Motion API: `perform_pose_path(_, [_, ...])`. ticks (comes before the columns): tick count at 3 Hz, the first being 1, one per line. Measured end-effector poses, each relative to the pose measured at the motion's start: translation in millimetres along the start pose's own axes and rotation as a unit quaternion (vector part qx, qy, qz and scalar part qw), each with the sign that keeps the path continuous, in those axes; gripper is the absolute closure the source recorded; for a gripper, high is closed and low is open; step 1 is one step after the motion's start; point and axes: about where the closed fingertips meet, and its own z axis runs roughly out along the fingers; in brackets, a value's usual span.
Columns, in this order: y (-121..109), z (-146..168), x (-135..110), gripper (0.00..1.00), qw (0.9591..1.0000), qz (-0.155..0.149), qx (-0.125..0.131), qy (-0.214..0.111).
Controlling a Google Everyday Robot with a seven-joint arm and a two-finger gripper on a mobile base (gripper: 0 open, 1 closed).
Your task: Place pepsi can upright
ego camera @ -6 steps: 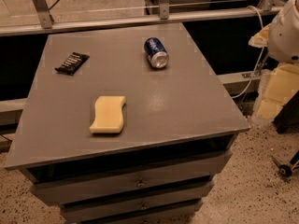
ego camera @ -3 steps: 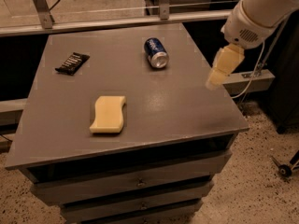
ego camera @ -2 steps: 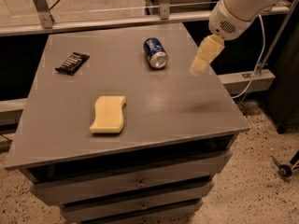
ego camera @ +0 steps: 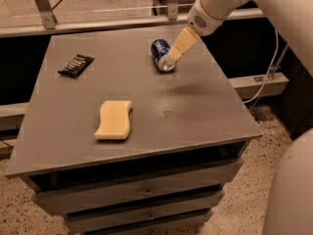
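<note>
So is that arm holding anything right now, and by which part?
No, nothing. The gripper overlaps the silver end of the pepsi can, which lies on its side on the table; no grip shows.

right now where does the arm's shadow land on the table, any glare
Camera view: a soft dark shadow lies on the table just right and in front of the lying pepsi can; the gripper hangs over the can's near end; no harsh glare anywhere.
</note>
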Motion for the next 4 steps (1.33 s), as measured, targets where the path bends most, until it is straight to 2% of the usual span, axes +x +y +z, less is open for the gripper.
perform_pose_path(1, [-2.4,43.4,-34.7,0.0,0.9978,0.065,-0.006,-0.016])
perform_pose_path(2, [-5.5,70.6,-57.0,0.0,0.9938,0.109,-0.003,-0.018])
perform_pose_path(3, [-6.8,85.0,-67.5,0.0,0.9916,0.129,0.007,-0.002])
perform_pose_path(4, [-17.6,100.2,-56.7,0.0,0.987,0.154,0.032,0.033])
